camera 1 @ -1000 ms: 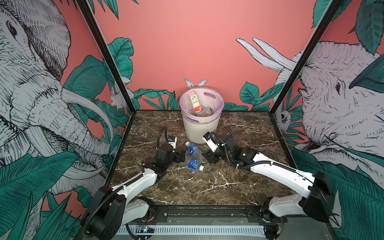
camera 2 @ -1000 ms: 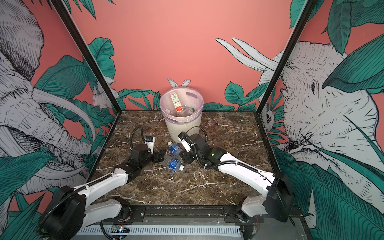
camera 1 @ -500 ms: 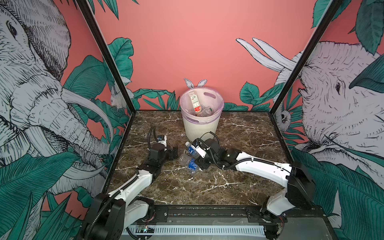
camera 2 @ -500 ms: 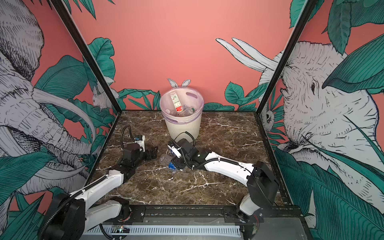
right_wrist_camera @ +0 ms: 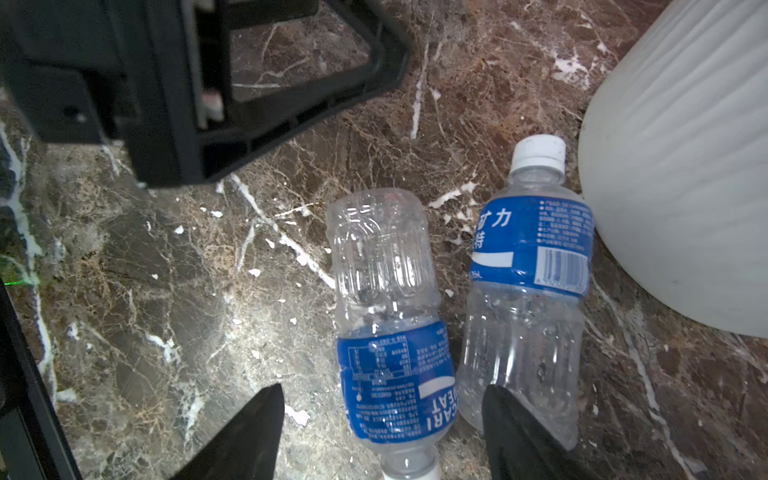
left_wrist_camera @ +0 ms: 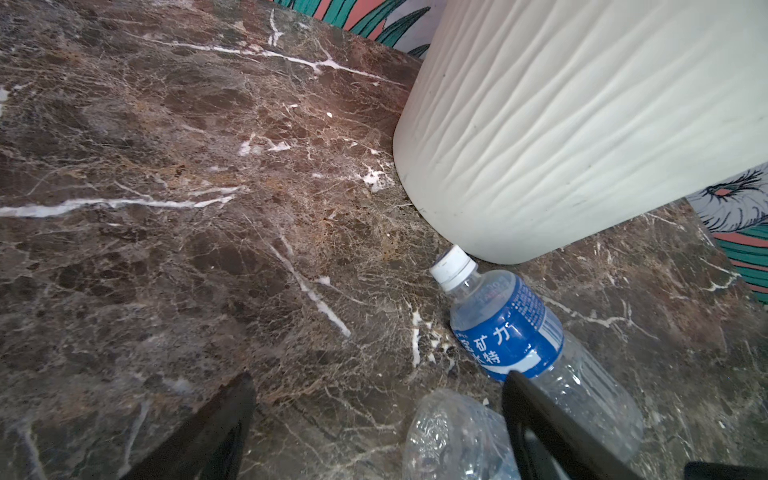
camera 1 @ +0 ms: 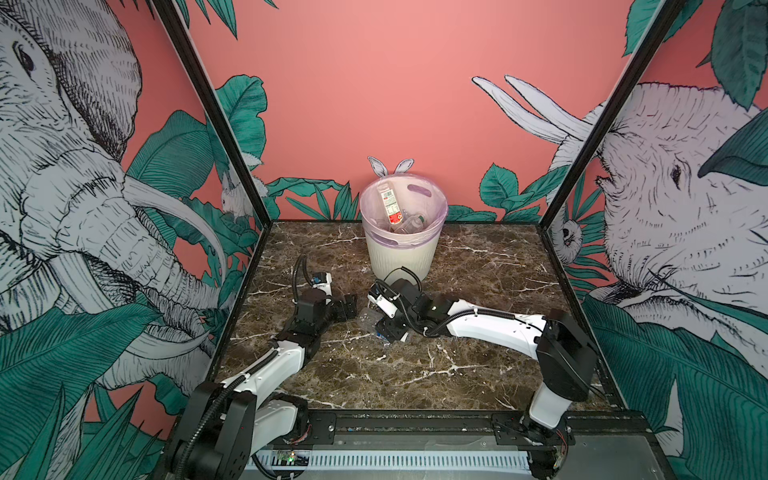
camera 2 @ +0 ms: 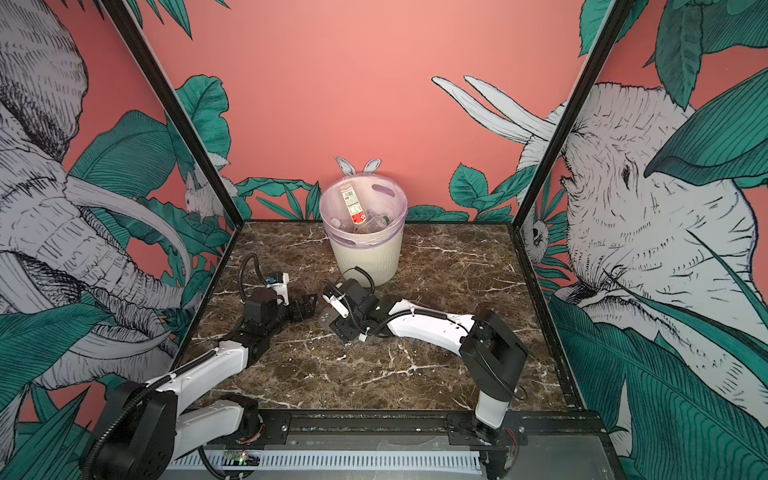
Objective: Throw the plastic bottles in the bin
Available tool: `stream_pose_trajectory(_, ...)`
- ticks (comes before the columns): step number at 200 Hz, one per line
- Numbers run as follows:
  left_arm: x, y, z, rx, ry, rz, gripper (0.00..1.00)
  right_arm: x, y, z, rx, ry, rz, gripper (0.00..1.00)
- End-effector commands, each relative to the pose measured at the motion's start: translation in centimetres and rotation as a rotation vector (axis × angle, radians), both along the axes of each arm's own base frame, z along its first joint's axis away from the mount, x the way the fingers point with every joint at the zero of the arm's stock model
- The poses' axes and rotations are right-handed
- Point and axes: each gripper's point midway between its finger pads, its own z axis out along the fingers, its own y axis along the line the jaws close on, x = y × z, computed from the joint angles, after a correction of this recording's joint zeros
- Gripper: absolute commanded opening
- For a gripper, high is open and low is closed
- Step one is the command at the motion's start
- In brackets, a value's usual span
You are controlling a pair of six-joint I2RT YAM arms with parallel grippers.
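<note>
Two clear plastic bottles with blue labels lie side by side on the marble table by the bin [right_wrist_camera: 685, 166]. One bottle [right_wrist_camera: 390, 316] points its cap toward my right gripper [right_wrist_camera: 383, 388], which is open; its jaws straddle that bottle's neck end without touching it. The other bottle [right_wrist_camera: 528, 270], white-capped, lies against the bin wall. My left gripper [left_wrist_camera: 378, 376] is open and low, with the first bottle's base [left_wrist_camera: 453, 436] just inside one finger. In both top views the grippers [camera 1: 347, 307] [camera 1: 390, 328] face each other in front of the bin [camera 1: 403, 253], hiding most of the bottles [camera 1: 368, 318].
The bin [camera 2: 365, 253] holds several bottles, among them a white-and-red-labelled one [camera 1: 388, 203]. Dark frame posts and printed walls close the table on three sides. A black rail [camera 1: 415, 424] runs along the front edge.
My right gripper has swung left and down over the two bottles, covering them in the top views, and its jaws have opened a little. The left gripper has shifted slightly beside them.
</note>
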Motion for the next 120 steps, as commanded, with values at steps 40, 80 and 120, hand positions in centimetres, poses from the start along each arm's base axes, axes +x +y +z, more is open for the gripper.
stream_pose_trajectory(40, 0.0, 0.6, -0.1, -0.074, -0.008, 0.028, 0.93, 0.6, 2.0, -0.5, -0.007, 0.011, 0.011, 0.78)
stream_pose_trajectory(80, 0.0, 0.8, -0.1, -0.078, -0.008, 0.035, 0.93, 0.8, 2.3, -1.5, -0.024, 0.02, 0.011, 0.78)
stream_pose_trajectory(120, 0.0, 0.8, -0.1, -0.08, -0.008, 0.036, 0.93, 1.1, 2.4, -2.8, -0.055, 0.031, 0.008, 0.78)
